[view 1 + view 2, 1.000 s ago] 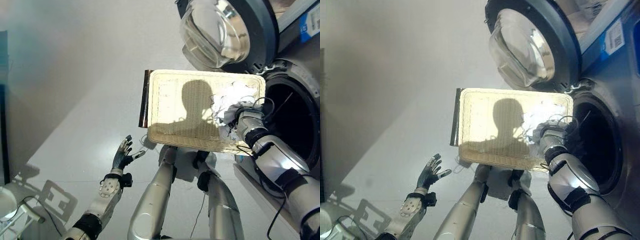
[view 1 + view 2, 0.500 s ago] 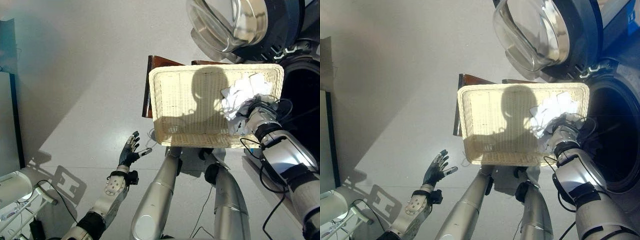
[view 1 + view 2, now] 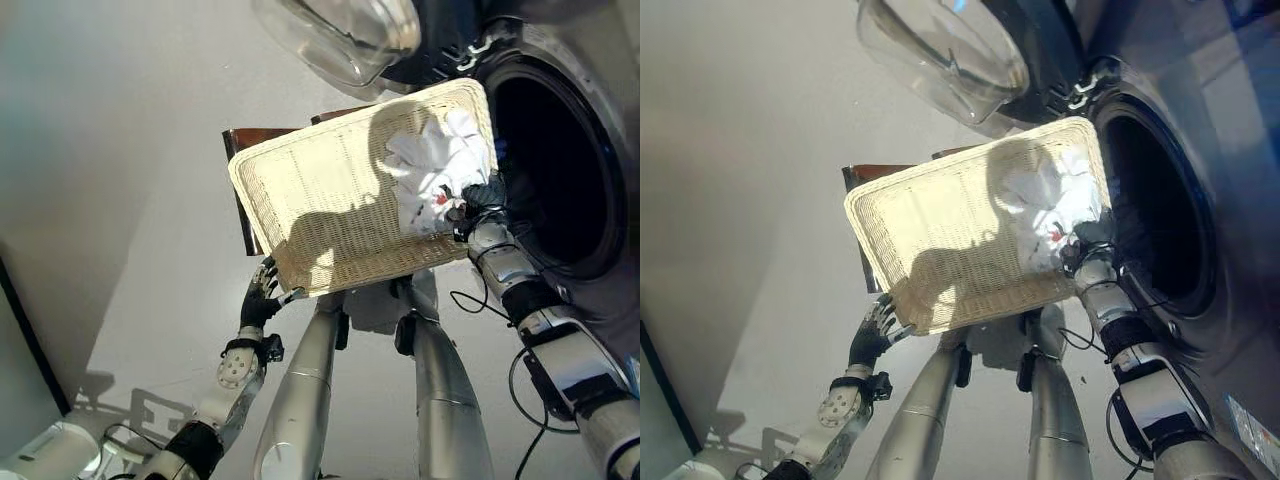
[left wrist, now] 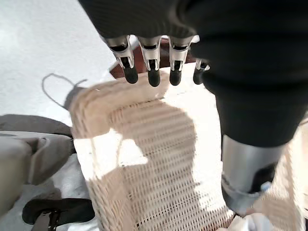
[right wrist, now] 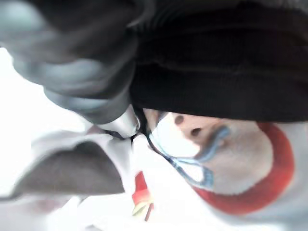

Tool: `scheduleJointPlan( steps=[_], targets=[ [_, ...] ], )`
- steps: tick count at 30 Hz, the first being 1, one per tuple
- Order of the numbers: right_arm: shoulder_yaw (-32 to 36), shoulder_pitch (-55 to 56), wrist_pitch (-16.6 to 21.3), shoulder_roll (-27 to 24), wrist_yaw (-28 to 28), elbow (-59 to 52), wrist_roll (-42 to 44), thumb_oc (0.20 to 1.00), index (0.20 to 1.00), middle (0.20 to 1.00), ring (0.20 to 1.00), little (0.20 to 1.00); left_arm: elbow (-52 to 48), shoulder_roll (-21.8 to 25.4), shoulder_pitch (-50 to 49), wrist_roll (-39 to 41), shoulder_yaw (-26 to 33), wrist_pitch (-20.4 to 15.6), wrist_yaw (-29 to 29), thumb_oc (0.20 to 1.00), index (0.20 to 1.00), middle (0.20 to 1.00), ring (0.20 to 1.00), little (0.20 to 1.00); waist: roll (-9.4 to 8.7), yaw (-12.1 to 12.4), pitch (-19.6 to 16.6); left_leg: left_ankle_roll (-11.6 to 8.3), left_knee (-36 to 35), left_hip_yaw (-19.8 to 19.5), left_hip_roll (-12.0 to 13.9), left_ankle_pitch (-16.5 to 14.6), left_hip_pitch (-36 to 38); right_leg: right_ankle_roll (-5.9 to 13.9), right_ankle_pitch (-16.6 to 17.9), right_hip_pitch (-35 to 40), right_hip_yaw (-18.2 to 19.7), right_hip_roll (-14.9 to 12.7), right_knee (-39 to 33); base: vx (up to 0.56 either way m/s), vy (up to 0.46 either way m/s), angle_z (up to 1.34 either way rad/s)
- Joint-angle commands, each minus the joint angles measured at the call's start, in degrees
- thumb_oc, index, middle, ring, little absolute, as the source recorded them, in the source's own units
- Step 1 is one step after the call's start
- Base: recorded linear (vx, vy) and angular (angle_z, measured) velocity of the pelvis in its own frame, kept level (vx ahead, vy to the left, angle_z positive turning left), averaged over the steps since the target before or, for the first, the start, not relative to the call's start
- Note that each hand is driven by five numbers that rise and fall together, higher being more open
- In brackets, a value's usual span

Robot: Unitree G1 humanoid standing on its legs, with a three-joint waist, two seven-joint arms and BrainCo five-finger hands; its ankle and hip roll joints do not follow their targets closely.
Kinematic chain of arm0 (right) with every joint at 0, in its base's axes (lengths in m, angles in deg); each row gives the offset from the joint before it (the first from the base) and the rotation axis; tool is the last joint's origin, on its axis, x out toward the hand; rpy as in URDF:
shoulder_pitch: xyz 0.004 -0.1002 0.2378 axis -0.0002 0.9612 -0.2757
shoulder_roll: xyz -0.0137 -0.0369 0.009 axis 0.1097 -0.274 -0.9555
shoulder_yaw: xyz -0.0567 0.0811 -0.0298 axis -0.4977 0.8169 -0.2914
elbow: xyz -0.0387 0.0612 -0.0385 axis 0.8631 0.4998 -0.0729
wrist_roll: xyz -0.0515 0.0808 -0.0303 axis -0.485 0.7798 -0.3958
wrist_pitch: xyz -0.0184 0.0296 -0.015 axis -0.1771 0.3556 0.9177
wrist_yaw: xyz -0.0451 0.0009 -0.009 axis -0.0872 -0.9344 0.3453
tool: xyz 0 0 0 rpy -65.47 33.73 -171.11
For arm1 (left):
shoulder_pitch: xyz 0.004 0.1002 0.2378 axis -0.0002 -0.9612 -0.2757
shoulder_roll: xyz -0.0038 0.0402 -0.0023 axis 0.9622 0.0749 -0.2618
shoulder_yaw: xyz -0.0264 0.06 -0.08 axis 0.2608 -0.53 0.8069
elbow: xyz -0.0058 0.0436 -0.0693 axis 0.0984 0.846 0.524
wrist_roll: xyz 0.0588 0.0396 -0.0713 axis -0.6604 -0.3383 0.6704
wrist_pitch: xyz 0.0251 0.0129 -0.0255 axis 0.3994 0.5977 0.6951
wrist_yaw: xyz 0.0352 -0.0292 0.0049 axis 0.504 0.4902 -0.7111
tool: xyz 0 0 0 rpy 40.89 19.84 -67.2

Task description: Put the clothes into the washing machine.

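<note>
Grabbing white clothes (image 3: 432, 170) in the wicker basket (image 3: 310, 200); right robot hand (image 3: 470, 205) grip unclear, left robot hand (image 3: 262, 300) relaxed open. I'd pinch deep, then swing into the washing machine (image 3: 550, 170) drum.

The right hand (image 3: 470, 205) is mostly buried in the white garment (image 3: 432, 170) at the wicker basket (image 3: 320, 215)'s end nearest the drum, so whether its fingers grip the cloth cannot be told; up close the wrist camera gives only blur. The washing machine (image 3: 560, 160)'s drum interior is black, its contents unreadable. The glass door (image 3: 345, 35) is cut off at the top edge. The basket hides most of a brown stand (image 3: 240, 190).
</note>
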Motion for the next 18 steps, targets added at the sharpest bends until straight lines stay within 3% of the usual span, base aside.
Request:
scheduleJointPlan(
  steps=[1, 6, 9, 12, 13, 15, 18],
  targets=[
    [4.2, 0.7, 5.1, -2.8, -1.6, -4.8, 2.8, 0.2, 0.2, 0.2, 0.2, 0.2, -0.8, -0.7, -3.9, 0.4, 1.3, -2.6, -1.6, 1.0, 1.0, 1.0, 1.0, 1.0, -0.25, -1.0, -1.0, 2.13, 0.1, 0.6, -3.7, -1.2, 2.1, 4.91, 7.5, 2.7, -0.7, -0.5, -5.7, -0.03, 0.079, -0.2],
    [7.2, 2.8, 6.4, -4.0, 3.8, -10.5, 10.0, 0.2, 0.2, 0.2, 0.2, 0.2, 2.0, -0.1, -4.7, 0.6, 3.2, -2.6, -1.9, 1.0, 1.0, 1.0, 1.0, 1.0, -1.42, -2.4, -1.0, 2.72, 2.0, 1.6, -4.1, -3.0, 3.8, 4.78, 7.8, 4.2, 0.9, -0.2, -6.0, -0.02, 0.049, -0.21],
    [9.9, 5.3, 8.6, -3.6, 11.1, -13.6, 21.4, 0.2, 0.2, 0.2, 0.2, 0.2, 4.1, 0.3, -5.1, 0.4, 5.0, -2.4, -1.1, 1.0, 1.0, 1.0, 1.0, 1.0, -2.28, -3.3, -1.0, 3.04, 3.6, 2.3, -4.3, -4.2, 5.3, 4.79, 7.8, 5.6, 1.5, -0.2, -5.9, -0.02, 0.027, -0.08],
    [11.8, 6.8, 9.6, -2.7, 13.9, -15.4, 28.4, 0.2, 0.2, 0.2, 0.2, 0.2, 5.0, 0.7, -5.1, 0.5, 5.4, -2.6, -0.9, 1.0, 1.0, 1.0, 1.0, 1.0, -2.56, -3.7, -1.0, 3.14, 4.2, 2.9, -4.3, -4.8, 6.0, 4.81, 7.7, 6.4, 1.6, -0.3, -5.9, -0.01, 0.015, -0.11],
    [15.0, 8.8, 12.3, -0.8, 17.4, -16.9, 41.0, 0.2, 0.2, 0.2, 0.2, 0.2, 6.1, 0.6, -5.1, 0.5, 6.0, -2.7, -0.9, 1.0, 1.0, 1.0, 1.0, 1.0, -2.83, -4.4, -1.0, 3.31, 4.8, 4.0, -4.2, -5.6, 7.4, 4.86, 7.4, 7.8, 1.8, -0.4, -5.8, -0.01, 0.016, -0.11],
    [16.6, 9.7, 13.8, 0.4, 19.3, -17.4, 47.2, 0.2, 0.2, 0.2, 0.2, 0.2, 6.6, 0.7, -5.0, 0.6, 6.0, -2.9, -1.0, 1.0, 1.0, 1.0, 1.0, 1.0, -2.88, -4.6, -1.0, 3.38, 5.1, 4.5, -4.1, -6.1, 8.0, 4.91, 7.3, 8.4, 1.8, -0.5, -5.7, -0.01, 0.013, -0.15],
    [21.3, 10.2, 16.3, 3.5, 20.9, -16.6, 63.3, 0.2, 0.2, 0.2, 0.2, 0.2, 7.6, 0.6, -4.4, 0.7, 5.8, -3.4, -1.2, 1.0, 1.0, 1.0, 1.0, 1.0, -2.82, -5.1, -1.0, 3.53, 5.9, 5.5, -4.0, -7.1, 9.2, 5.08, 7.0, 9.7, 1.6, -0.8, -5.3, -0.01, -0.002, -0.17]
  ],
)
